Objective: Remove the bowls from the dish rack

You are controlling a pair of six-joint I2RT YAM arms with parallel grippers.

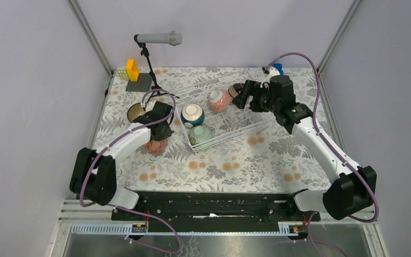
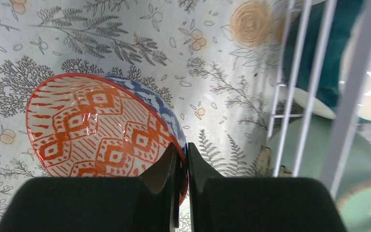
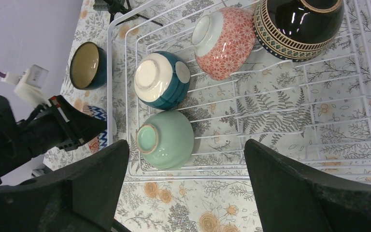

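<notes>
The white wire dish rack holds a teal bowl, a pale green bowl, a pink bowl and a dark brown bowl. My left gripper is shut on the rim of the blue-white zigzag bowl, which has an orange pattern inside and is low over the table just left of the rack. A dark blue bowl stands on the table beside it. My right gripper is open and empty above the rack, by the dark brown bowl.
A black microphone stand with a grey microphone stands at the back left, next to yellow and green blocks on a grey plate. A blue object sits behind the rack. Walls close in left, right and back.
</notes>
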